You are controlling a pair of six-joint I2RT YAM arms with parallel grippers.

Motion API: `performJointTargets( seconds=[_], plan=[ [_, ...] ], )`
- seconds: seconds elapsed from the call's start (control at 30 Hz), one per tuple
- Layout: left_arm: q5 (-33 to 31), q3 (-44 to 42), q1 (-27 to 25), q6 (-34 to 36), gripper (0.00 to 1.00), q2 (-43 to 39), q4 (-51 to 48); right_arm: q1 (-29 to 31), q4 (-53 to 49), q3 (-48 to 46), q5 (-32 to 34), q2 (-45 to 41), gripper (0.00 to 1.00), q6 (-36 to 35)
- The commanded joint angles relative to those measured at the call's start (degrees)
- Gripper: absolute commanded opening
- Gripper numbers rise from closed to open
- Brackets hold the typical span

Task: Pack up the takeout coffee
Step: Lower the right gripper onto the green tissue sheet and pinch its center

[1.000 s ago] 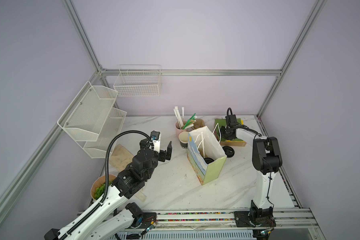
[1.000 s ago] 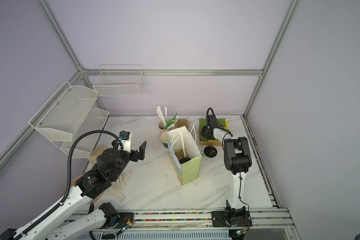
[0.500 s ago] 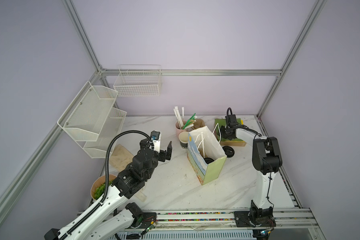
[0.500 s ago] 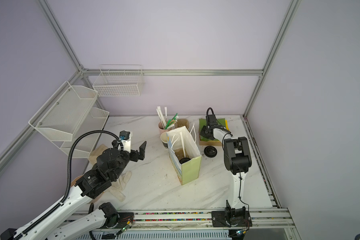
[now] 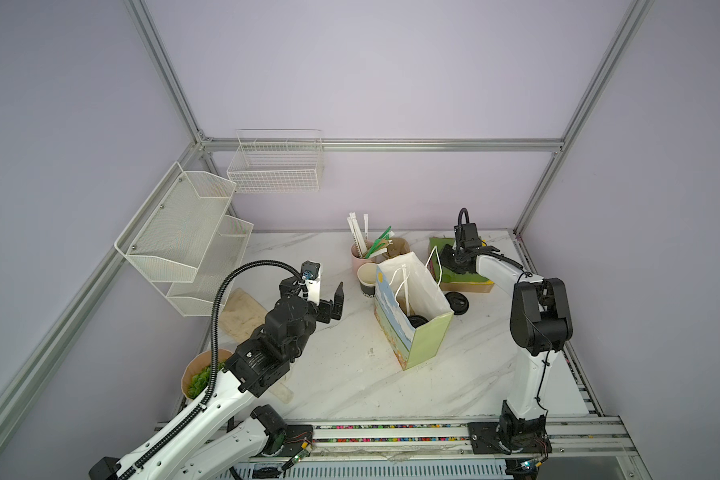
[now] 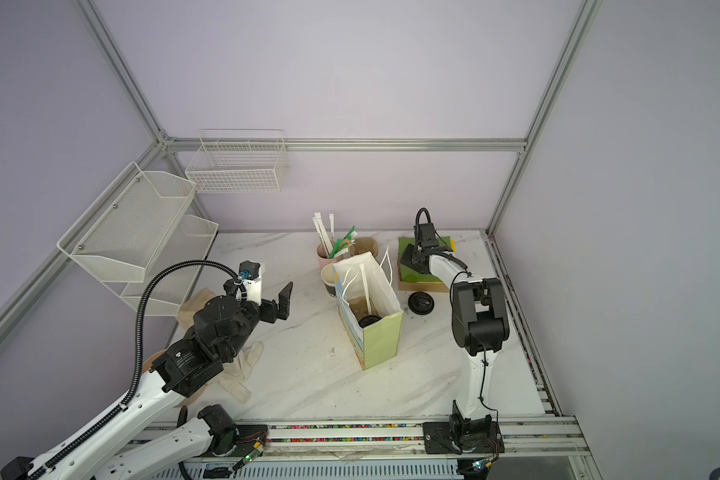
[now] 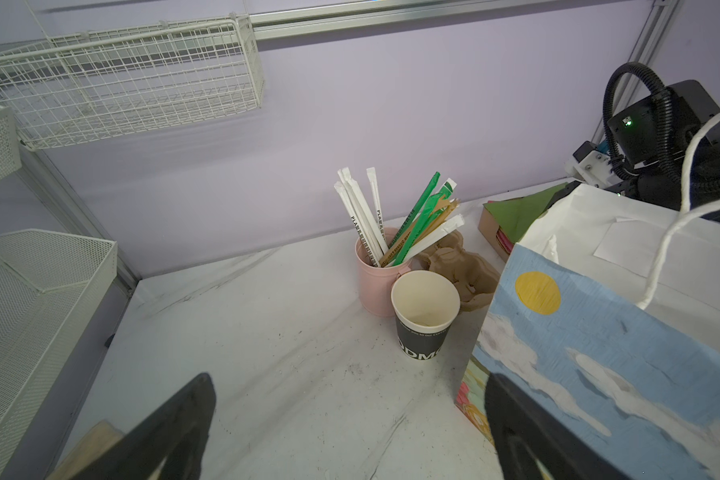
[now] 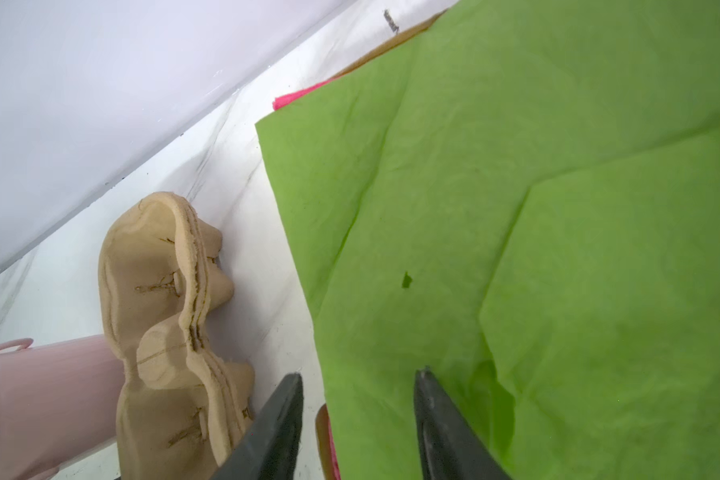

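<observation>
The right gripper (image 8: 359, 374) hangs low at the edge of a crumpled lime-green paper napkin (image 8: 516, 208). Its jaws are part-way apart with nothing pinched between them. One fingertip is over the green sheet, the other over the bare white marble tabletop (image 8: 267, 291). Pink sheets peek out beneath the napkin, and the pile sits in a shallow brown cardboard tray (image 5: 468, 286). Near it lies a tan moulded-pulp cup carrier (image 8: 171, 316), next to a pale pink cup of wrapped straws (image 7: 377, 274).

The left gripper (image 7: 348, 378) hovers above the table, jaws spread wide and empty. It faces a lidless black paper cup (image 7: 425, 320) and a tall paper bag painted with sky and a yellow sun (image 7: 599, 332). The takeout coffee (image 5: 417, 322), a small black cup, stands at the bottom of that bag. Only its round black plastic lid shows, in both top views. A loose black lid (image 5: 458, 302) lies on the table between bag and tray.
</observation>
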Motion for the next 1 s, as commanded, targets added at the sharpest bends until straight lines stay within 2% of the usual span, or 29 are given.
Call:
performJointTargets(
  seconds=[0.0, 0.17, 0.4, 0.6, 0.9, 0.97],
  plan=[
    [0.61, -1.67, 0.26, -0.01, 1.0, -0.2, 1.79, 0.48, 0.73, -0.84, -0.48, 1.12, 0.48, -0.71],
    [0.64, -1.69, 0.26, 0.03, 1.0, -0.14, 1.71, 1.01, 1.99, -1.69, -0.64, 1.86, 0.49, -1.62],
    [0.66, -1.67, 0.26, 0.17, 1.0, 0.01, 1.62, 1.55, 0.83, -1.94, 2.38, 3.69, 0.48, -2.34],
    [0.91, -1.61, 0.32, 0.17, 1.0, 0.21, 1.53, 1.72, 0.74, -2.2, 2.59, 4.21, 0.37, -2.25],
    [1.17, -1.6, 0.4, 0.17, 1.0, 0.47, 1.48, 1.71, 1.43, -2.82, 1.24, 5.33, 0.32, -2.6],
    [1.16, -1.49, 0.36, 0.21, 1.0, 0.48, 1.53, 1.69, 1.53, -2.85, 0.81, 5.41, 0.27, -2.68]
  ],
)
